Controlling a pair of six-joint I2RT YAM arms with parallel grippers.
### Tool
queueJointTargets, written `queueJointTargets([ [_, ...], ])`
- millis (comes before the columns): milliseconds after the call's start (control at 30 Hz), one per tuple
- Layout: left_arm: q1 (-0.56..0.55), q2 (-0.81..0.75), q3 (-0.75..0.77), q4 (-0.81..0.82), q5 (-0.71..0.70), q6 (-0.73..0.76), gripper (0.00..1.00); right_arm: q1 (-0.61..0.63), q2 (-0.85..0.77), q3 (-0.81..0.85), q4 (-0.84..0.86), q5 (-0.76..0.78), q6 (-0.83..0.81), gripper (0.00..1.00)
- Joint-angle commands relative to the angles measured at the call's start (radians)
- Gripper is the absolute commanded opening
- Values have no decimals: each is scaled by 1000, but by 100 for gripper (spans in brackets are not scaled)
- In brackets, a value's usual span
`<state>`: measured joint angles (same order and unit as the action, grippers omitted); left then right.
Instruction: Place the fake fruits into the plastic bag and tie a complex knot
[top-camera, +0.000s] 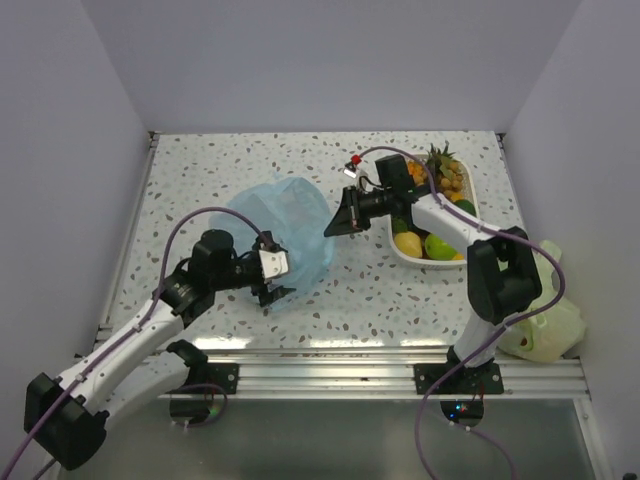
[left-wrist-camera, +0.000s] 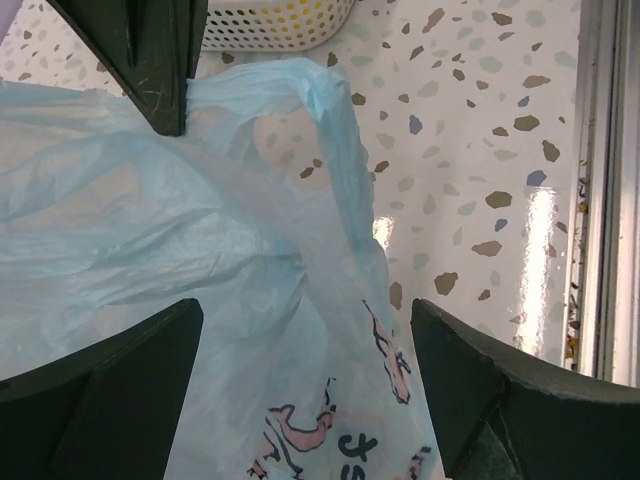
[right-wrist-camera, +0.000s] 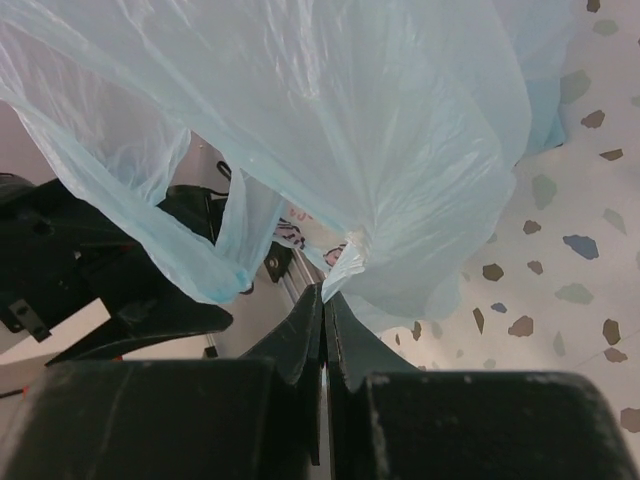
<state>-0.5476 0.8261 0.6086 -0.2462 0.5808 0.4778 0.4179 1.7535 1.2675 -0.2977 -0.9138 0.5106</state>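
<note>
No fruits (top-camera: 437, 246) show inside the bag (top-camera: 290, 215) yet. Right gripper (top-camera: 331, 228) pinches its handle (left-wrist-camera: 330, 110); left gripper (top-camera: 274, 293), spread, should grip the opposite edge.

left arm (top-camera: 130, 345) and right arm (top-camera: 450, 222): white link shells, black joint housings. purple cable (top-camera: 190, 220) loops along each. left claw (top-camera: 272, 292) and right claw (top-camera: 335, 225): black wedge-shaped fingers (left-wrist-camera: 110, 400) with scuffed matte faces.
</note>
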Motion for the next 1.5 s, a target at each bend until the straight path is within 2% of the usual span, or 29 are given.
queueJointTargets([
  [0, -40, 65, -36, 229, -79, 88, 91, -1, 3, -11, 48, -42, 31, 0],
  [100, -51, 149, -53, 356, -139, 96, 90, -2, -3, -20, 45, -56, 20, 0],
  [200, -52, 209, -49, 396, -194, 91, 82, -1, -11, -25, 19, -60, -7, 0],
  [300, -49, 191, -21, 400, -246, 27, 55, -1, -9, -7, -55, -14, -78, 0],
  [333, -48, 176, 21, 374, -266, -22, 36, -2, -5, 27, -131, 16, -146, 0],
  [367, -35, 159, 55, 333, -266, -66, 26, -4, 7, 50, -176, 51, -185, 0],
  [467, 67, 85, 196, 144, -132, -264, 1, -18, 35, 150, -306, 231, -328, 0],
  [500, 89, 53, 224, 83, -116, -293, 0, -19, 44, 176, -342, 347, -402, 0],
  [633, 184, 2, 342, -17, -72, -422, 0, -19, 96, 292, -347, 588, -538, 0],
  [700, 204, -16, 350, -56, -36, -458, 0, -18, 139, 357, -347, 689, -589, 0],
  [933, 213, -62, 319, -151, -67, -501, 0, -18, 239, 512, -290, 898, -667, 0],
  [1033, 216, -64, 290, -128, -82, -528, 0, -13, 277, 573, -310, 834, -678, 0],
  [1100, 216, -42, 272, -67, -96, -570, 0, -1, 293, 630, -387, 707, -670, 18],
  [1133, 216, -32, 273, -50, -99, -580, 0, -1, 285, 636, -403, 672, -663, 50],
  [1167, 218, -4, 272, -15, -107, -596, 0, -2, 272, 635, -412, 611, -658, 64],
  [1233, 216, 21, 272, 19, -104, -611, 0, -4, 233, 609, -417, 580, -649, 82],
  [1333, 216, 56, 269, 82, -72, -646, 0, -8, 132, 584, -425, 564, -653, 88],
  [1467, 216, 100, 266, 125, -55, -665, 0, -51, 32, 607, -492, 540, -646, 90],
])
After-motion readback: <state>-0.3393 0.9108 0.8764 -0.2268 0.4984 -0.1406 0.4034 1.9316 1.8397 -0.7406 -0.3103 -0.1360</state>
